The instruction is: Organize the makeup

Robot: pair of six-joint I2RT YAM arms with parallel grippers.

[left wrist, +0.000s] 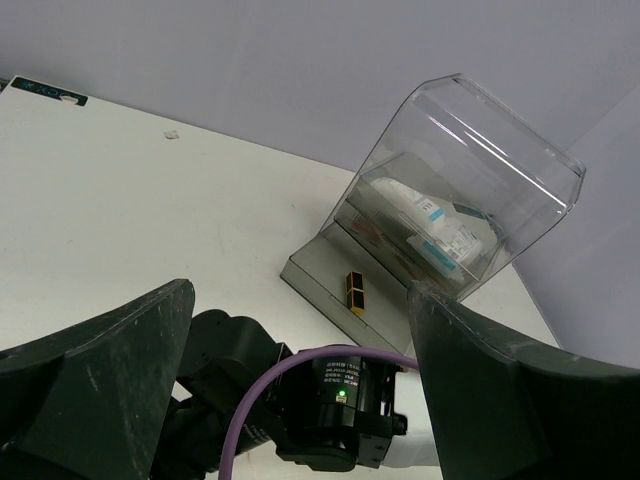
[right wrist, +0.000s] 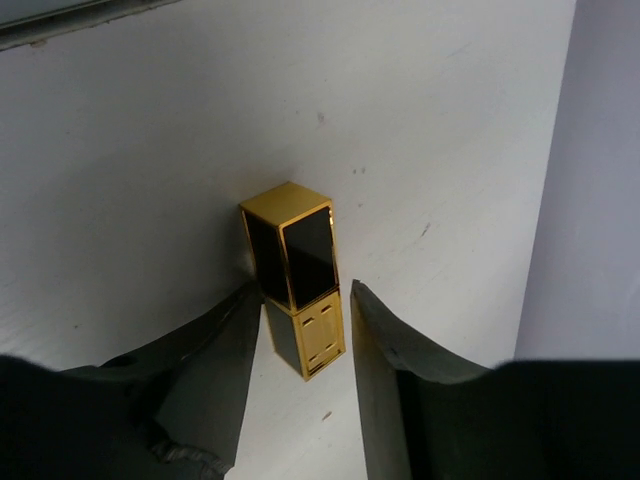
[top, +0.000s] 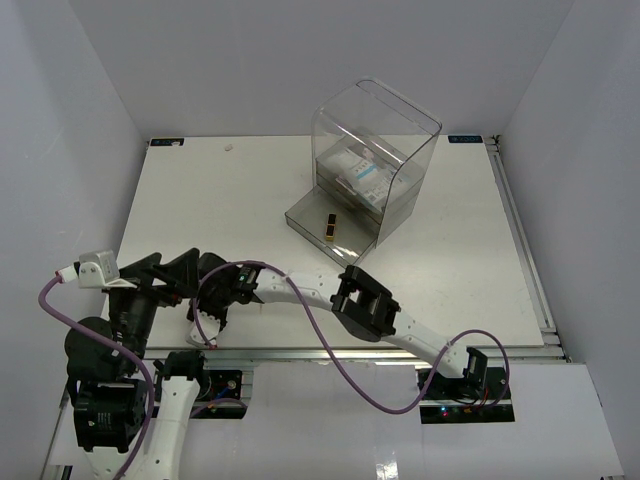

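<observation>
Looking along the right gripper [right wrist: 305, 288]: got the gold lipstick tube [right wrist: 292, 245] on the white table [right wrist: 150, 150]. Gold lower half tucked right between the fingers [right wrist: 215, 370], black-and-gold upper half poking out past the tips. Narrowed in close on both flanks, seemingly touching on one side, with just a sliver of table showing along the other. Can't tell whether really pinching it or just bracketing it.

Over to the left gripper [left wrist: 300, 290]: spread wide, holding nothing, just framing the right arm's wrist [left wrist: 335, 400] and its purple cable [left wrist: 290, 365]. Farther out beyond those fingertips, a clear plastic box [left wrist: 520, 160] with white-and-blue sachets [left wrist: 445, 235] stacked inside. Also a second gold lipstick [left wrist: 355, 292] sitting on the tray [left wrist: 310, 270] sticking out of the box's front, well apart from either hand.
</observation>
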